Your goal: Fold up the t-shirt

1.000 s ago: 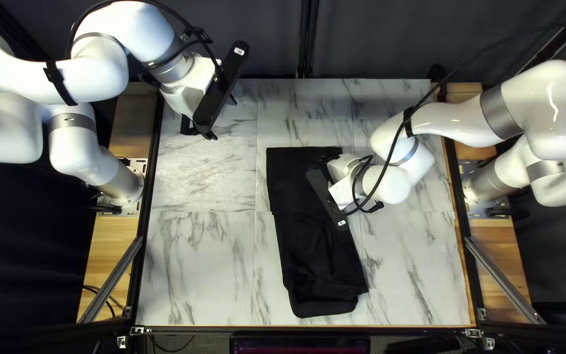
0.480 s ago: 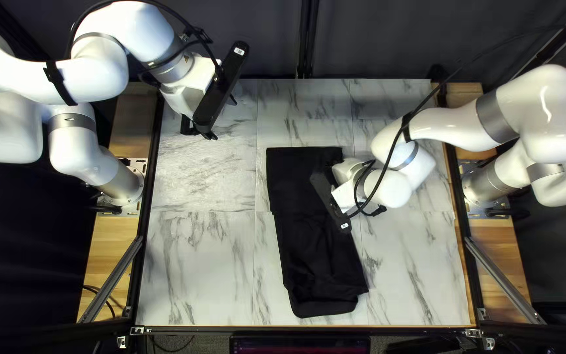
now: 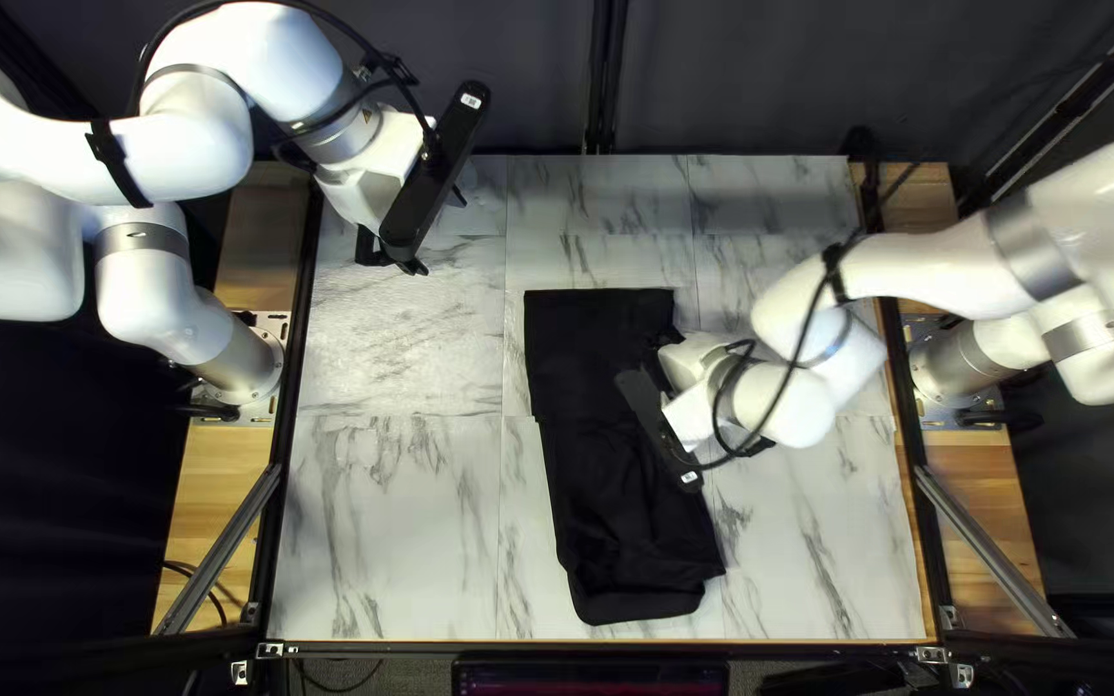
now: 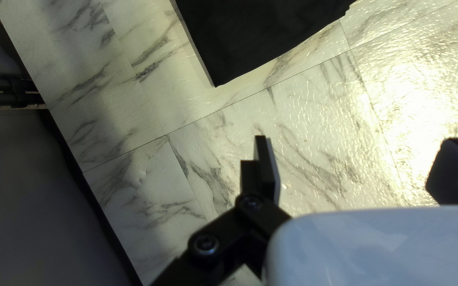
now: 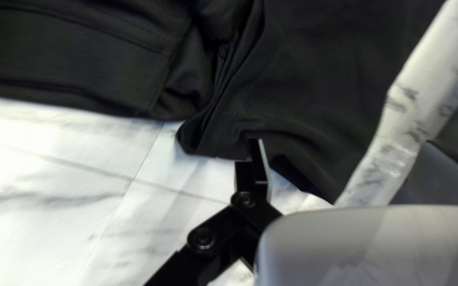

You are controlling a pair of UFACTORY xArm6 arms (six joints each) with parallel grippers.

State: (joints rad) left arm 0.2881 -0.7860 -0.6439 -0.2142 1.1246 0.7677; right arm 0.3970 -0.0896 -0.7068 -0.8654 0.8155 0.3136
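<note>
From my remote seat, I see my left arm [image 3: 132, 157] at the left of the top left view, with its left gripper [image 3: 433, 178] hanging above the far left part of the marble-patterned table [image 3: 390, 529]. Its jaws are wide apart and nothing is between them; in its own wrist view, a cloth corner lies ahead, well apart from the fingers [image 4: 266, 167].

Next comes the black T-shirt [image 3: 602, 477], which lies around the middle of the table as a long, narrow shape. One end points to the far edge; the other, more wrinkled, reaches near the near edge. Its lower part is slanting to the right.

Over the right side of the T-shirt is my right gripper [image 3: 660, 429], and my right arm [image 3: 925, 268] comes in from the table's right edge. These jaws are also open. The cloth border passes beside one finger [image 5: 260, 161]; if they touch, I cannot tell.
</note>
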